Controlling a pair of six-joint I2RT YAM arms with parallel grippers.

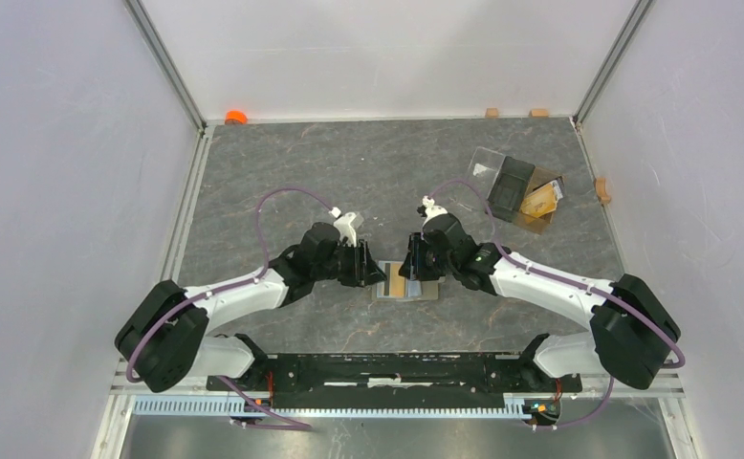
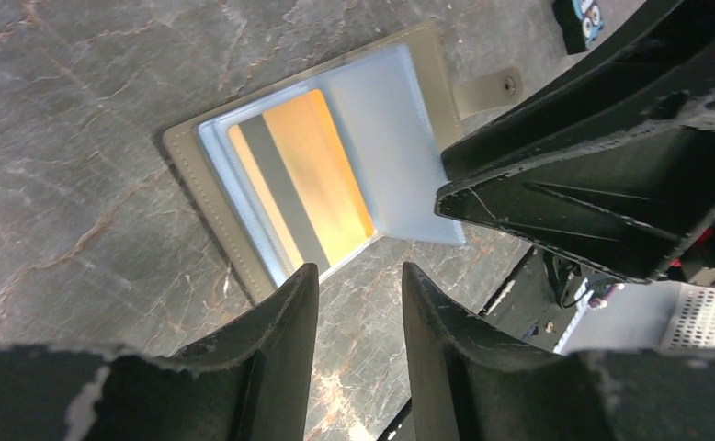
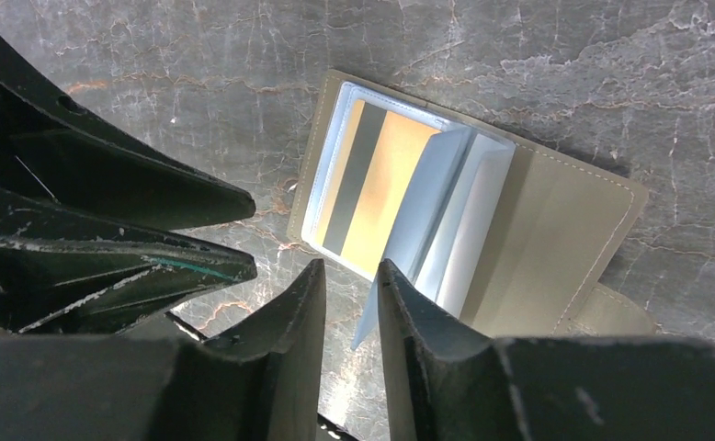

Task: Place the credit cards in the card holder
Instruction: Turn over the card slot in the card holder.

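Closest to the lens, black fingers of the right pincer (image 3: 349, 266) — parted a little, with the lower corner of a pale sleeve leaf (image 3: 432, 211) in the gap, leaning on one finger. Looks propped up rather than clamped, probably to keep the next pocket open for loading. Much the same for the left pincer (image 2: 360, 271): parted, nothing between the tips, hovering just off one edge of the card holder (image 3: 556, 220), likely ready to steady it.

Lies open and flat on the desk (image 1: 349, 172), midway between the two arms, olive cover down, tab flap (image 2: 492, 87) stretched out to one side. Already holds one orange card (image 2: 322, 175) with a dark stripe, tucked under a clear sleeve on one half. No card in either pincer, so the next step seems to be turning the sleeve leaf with the right one.

Further out, well apart at the far right of the desk — a clear plastic box (image 1: 502, 182) with a dark compartment and what looks like a tan card (image 1: 540, 201) inside. Too small to count how many.
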